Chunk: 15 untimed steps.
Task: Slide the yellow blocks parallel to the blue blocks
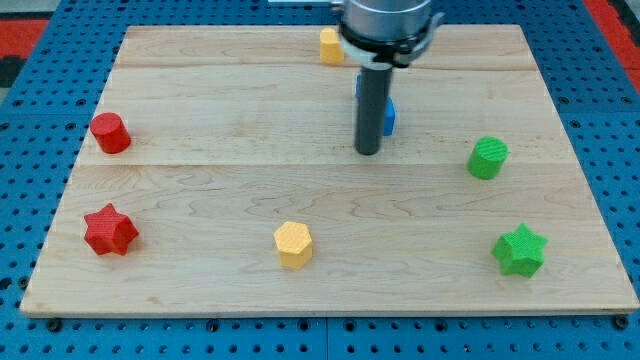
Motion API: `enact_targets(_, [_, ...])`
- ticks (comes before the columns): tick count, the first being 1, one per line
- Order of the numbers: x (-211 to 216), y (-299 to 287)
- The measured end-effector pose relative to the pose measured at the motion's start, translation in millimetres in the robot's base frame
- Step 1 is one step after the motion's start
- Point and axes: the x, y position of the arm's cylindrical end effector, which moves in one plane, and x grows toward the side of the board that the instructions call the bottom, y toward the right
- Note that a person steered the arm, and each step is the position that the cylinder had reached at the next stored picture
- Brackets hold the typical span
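A yellow hexagon block [294, 243] lies near the view's bottom centre. A second yellow block [331, 45] sits near the top edge, partly beside the arm's head. Blue blocks [388, 116] lie just behind the rod; only slivers of blue show on either side of it, so their shapes cannot be made out. My tip [368, 152] rests on the board at the view's centre, just below the blue blocks, far above and to the right of the yellow hexagon.
A red cylinder [110, 133] and a red star [110, 230] lie at the view's left. A green cylinder [488, 158] and a green star [520, 250] lie at the right. The wooden board [200, 100] lies on a blue pegboard.
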Motion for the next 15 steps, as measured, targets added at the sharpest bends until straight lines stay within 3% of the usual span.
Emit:
enact_targets(1, [0,-86])
enact_targets(2, [-15,-126])
enact_targets(3, [-60,-125])
enact_targets(5, [-101,-73])
enact_targets(6, [-149,-37])
enact_targets(7, [-175,41])
enact_targets(8, [-208,21])
enact_targets(9, [-186,-51])
enact_targets(10, [-135,-95])
enact_targets(11, [-170,-91])
enact_targets(12, [-191,-132])
enact_targets(15, [-106,-122])
